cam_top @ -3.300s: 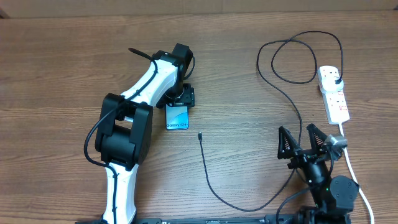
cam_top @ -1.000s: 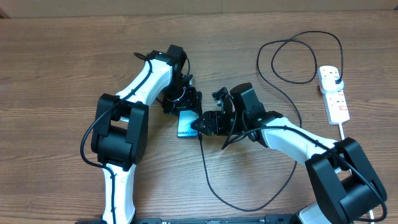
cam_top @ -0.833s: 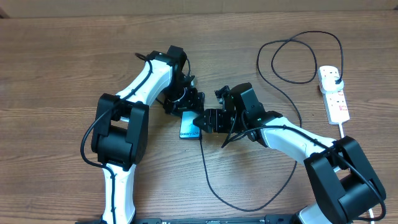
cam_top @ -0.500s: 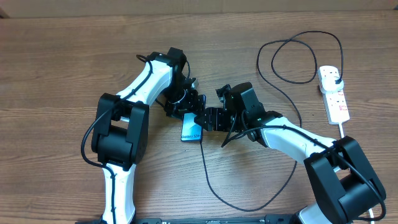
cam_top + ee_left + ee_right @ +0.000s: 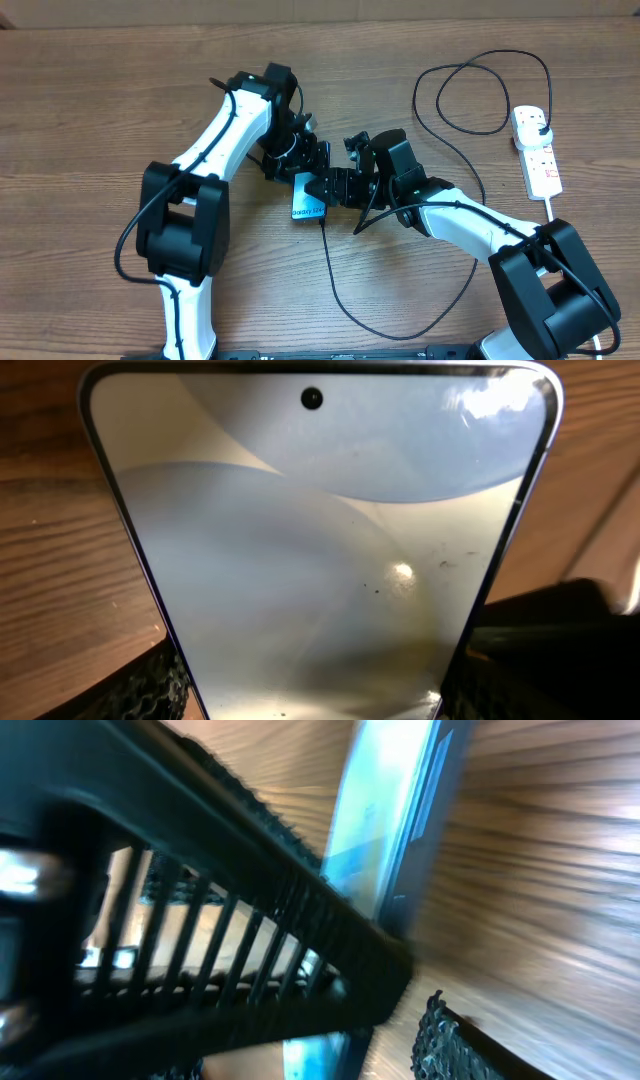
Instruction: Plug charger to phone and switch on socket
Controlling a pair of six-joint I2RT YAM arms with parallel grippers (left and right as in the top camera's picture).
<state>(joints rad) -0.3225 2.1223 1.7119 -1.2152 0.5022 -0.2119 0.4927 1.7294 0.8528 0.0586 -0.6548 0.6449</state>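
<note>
while left gripper [image 5: 300, 172] clamps the phone [image 5: 308, 200] across its width, right gripper [image 5: 335, 188] straddles its edge, grip unclear. step: presenting phone. charger [image 5: 322, 228] tip lies loose just below; right must grab it. socket [image 5: 537, 152] far beyond right arm.

A slim glossy grey-screened smartphone [image 5: 320, 540] fills the frame, its lower edges clamped by black ribbed fingers [image 5: 150, 695] of the gripper [image 5: 315, 700], above a brown wooden desk [image 5: 55, 560].
</note>
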